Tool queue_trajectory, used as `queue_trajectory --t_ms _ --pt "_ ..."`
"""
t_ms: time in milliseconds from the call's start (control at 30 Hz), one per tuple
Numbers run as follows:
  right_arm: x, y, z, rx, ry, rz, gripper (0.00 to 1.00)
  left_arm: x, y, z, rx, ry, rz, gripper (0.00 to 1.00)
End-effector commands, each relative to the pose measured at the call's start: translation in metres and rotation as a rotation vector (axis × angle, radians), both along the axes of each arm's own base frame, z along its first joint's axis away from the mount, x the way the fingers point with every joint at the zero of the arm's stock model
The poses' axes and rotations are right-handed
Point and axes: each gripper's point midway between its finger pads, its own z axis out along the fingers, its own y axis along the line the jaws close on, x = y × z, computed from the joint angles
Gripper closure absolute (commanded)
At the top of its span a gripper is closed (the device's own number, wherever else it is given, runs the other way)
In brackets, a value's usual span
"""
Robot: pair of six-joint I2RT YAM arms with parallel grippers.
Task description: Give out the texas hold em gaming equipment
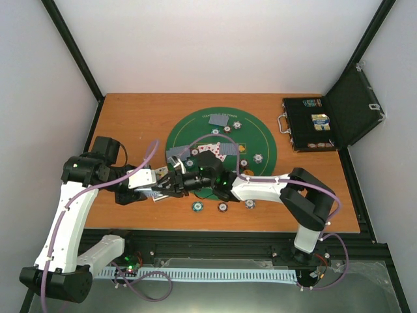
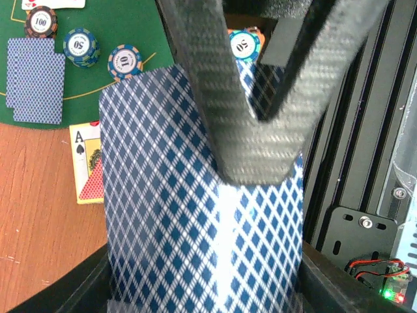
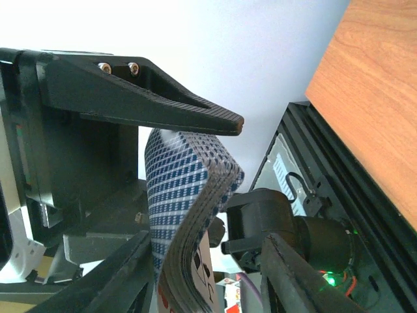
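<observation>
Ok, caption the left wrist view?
Left claw holds a blue diamond-backed card deck; striped round poker chips on green felt mat.

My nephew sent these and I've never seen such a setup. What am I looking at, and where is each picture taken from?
These are two robot arms bolted to a table's near edge. The overhead picture shows both: left arm, right arm, meeting at a green felt mat with cards and poker chips; an open black case sits at the right. The other two pictures come from cameras on each wrist. The left arm's jaws hold a stack of blue-backed cards; the right arm's jaws straddle it, grip unclear.
</observation>
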Motion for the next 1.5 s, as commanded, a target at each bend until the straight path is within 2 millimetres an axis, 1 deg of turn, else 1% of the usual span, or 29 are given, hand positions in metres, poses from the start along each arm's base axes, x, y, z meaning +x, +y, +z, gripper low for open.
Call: queue_trajectory --t_ms 0,100,167,300,333,367,400,467,533,567,667,733,767,800,833,867,900,933,967,1033,1067,1167,1233,1300,1367,1467 --pt "0.019 -0.017 -0.037 -0.130 0.035 -0.081 0.58 -0.003 -0.006 0.019 -0.041 -0.045 -0.016 0.94" --pt "0.020 -0.023 -0.039 -0.150 0.031 -0.089 0.62 -0.003 -0.005 0.018 -0.037 -0.047 -0.015 0.94" --pt "0.022 -0.028 -0.037 -0.149 0.032 -0.098 0.68 -0.003 -0.005 0.018 -0.036 -0.047 -0.017 0.94" --pt "0.024 -0.036 -0.023 -0.133 0.015 -0.124 0.90 -0.002 -0.005 0.017 -0.038 -0.044 -0.016 0.94" --pt "0.025 -0.037 -0.018 -0.125 0.008 -0.128 0.95 -0.002 -0.006 0.017 -0.040 -0.042 -0.017 0.94" --pt "0.025 -0.039 -0.014 -0.118 0.004 -0.132 0.97 -0.002 -0.006 0.016 -0.039 -0.040 -0.017 0.94" --pt "0.026 -0.041 -0.006 -0.103 -0.003 -0.138 0.97 -0.001 -0.006 0.016 -0.040 -0.040 -0.016 0.94" --pt "0.030 -0.047 0.002 -0.098 -0.014 -0.151 0.97 -0.001 -0.005 0.014 -0.035 -0.038 -0.016 0.94" --pt "0.039 -0.058 0.009 -0.101 -0.035 -0.179 0.97 -0.002 -0.004 0.012 -0.030 -0.035 -0.016 0.94" --pt "0.045 -0.066 0.010 -0.111 -0.047 -0.195 0.97 -0.002 -0.004 0.012 -0.027 -0.038 -0.014 0.94" --pt "0.078 -0.102 0.011 -0.167 -0.088 -0.283 0.97 -0.002 -0.002 0.008 -0.013 -0.040 -0.014 0.94" --pt "0.106 -0.133 0.002 -0.238 -0.103 -0.347 0.97 -0.002 -0.001 0.005 -0.008 -0.038 -0.013 0.94" --pt "0.128 -0.154 -0.004 -0.275 -0.104 -0.401 0.97 -0.002 -0.001 0.003 -0.006 -0.037 -0.013 0.94" --pt "0.144 -0.171 -0.012 -0.327 -0.111 -0.439 0.97 -0.001 0.000 0.002 -0.005 -0.037 -0.009 0.94" --pt "0.156 -0.188 -0.029 -0.398 -0.094 -0.462 0.97 0.000 0.000 0.001 -0.004 -0.035 -0.003 0.94" --pt "0.172 -0.203 -0.039 -0.445 -0.092 -0.493 0.97 0.002 0.000 0.000 -0.005 -0.031 0.005 0.94" --pt "0.188 -0.217 -0.045 -0.486 -0.113 -0.515 0.97 0.004 0.000 -0.001 -0.007 -0.026 0.014 0.94" --pt "0.200 -0.231 -0.063 -0.546 -0.081 -0.536 0.97 0.005 -0.001 -0.002 -0.010 -0.021 0.019 0.94" --pt "0.216 -0.243 -0.067 -0.584 -0.105 -0.552 0.97 0.006 -0.001 -0.003 -0.011 -0.016 0.024 0.94" --pt "0.239 -0.263 -0.091 -0.666 -0.082 -0.575 0.97 0.007 0.000 -0.008 -0.005 -0.005 0.030 0.94" --pt "0.250 -0.271 -0.099 -0.691 -0.075 -0.583 0.97 0.009 0.001 -0.012 0.002 -0.001 0.036 0.94" --pt "0.271 -0.283 -0.124 -0.731 -0.037 -0.585 0.97 0.014 0.005 -0.028 0.033 0.009 0.049 0.95" --pt "0.278 -0.281 -0.137 -0.746 -0.018 -0.567 0.97 0.019 0.009 -0.038 0.057 0.016 0.063 0.95" --pt "0.288 -0.290 -0.149 -0.760 0.004 -0.574 0.97 0.026 0.013 -0.048 0.085 0.031 0.076 0.96" --pt "0.291 -0.291 -0.161 -0.783 0.017 -0.565 0.97 0.032 0.017 -0.058 0.104 0.048 0.091 0.97" --pt "0.293 -0.295 -0.173 -0.821 0.025 -0.560 0.97 0.041 0.024 -0.069 0.108 0.074 0.121 0.97"
